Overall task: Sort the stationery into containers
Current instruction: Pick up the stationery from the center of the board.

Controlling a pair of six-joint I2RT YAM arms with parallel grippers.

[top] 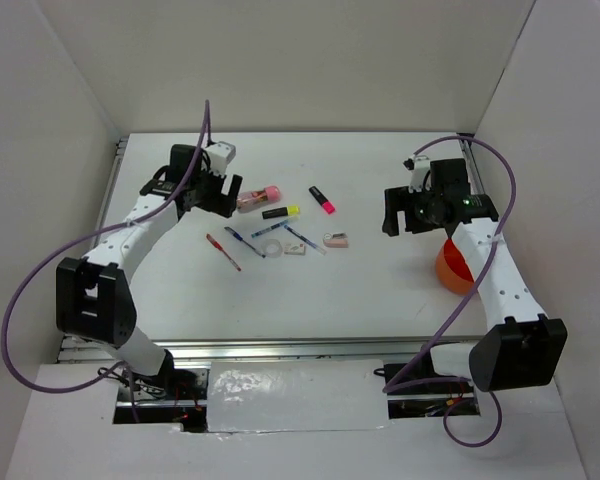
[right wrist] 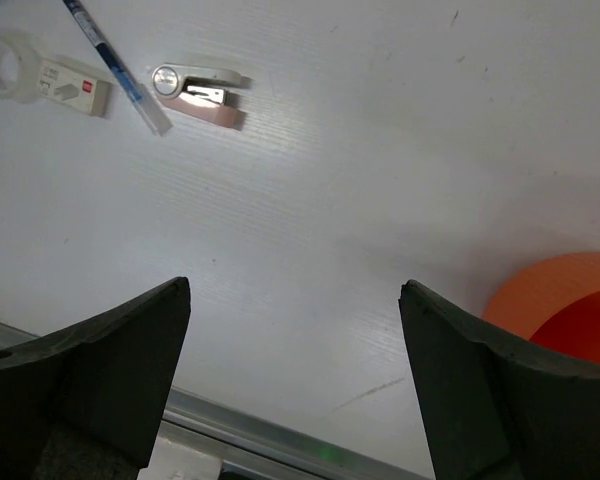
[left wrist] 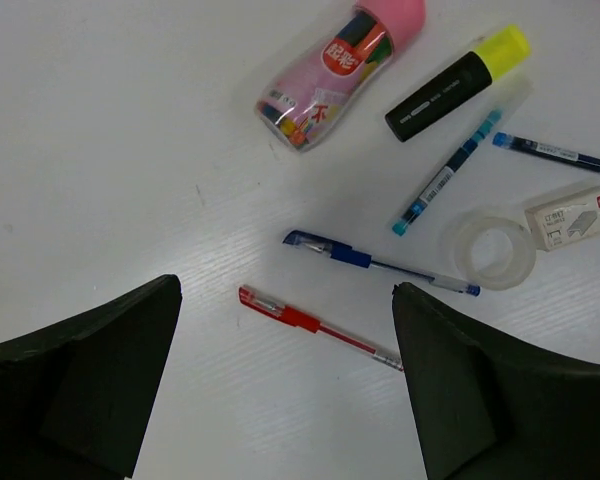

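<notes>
Left gripper (left wrist: pixel 285 400) spread wide, empty, hovering over red pen (left wrist: pixel 320 327). Right gripper (right wrist: pixel 295 385) spread, empty, over table (right wrist: pixel 310 200); orange cup (right wrist: pixel 555 300) just beside one finger.

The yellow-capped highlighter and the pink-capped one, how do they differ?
Cap: the yellow-capped highlighter has a yellow cap, the pink-capped highlighter a pink one.
Pose: in the top view the yellow-capped one lies nearly level, while the pink-capped one slants down to the right.
Place: the yellow-capped one lies just beside the pink tube, the pink-capped one farther right, apart.
Both have black bodies and lie flat on the table.
</notes>
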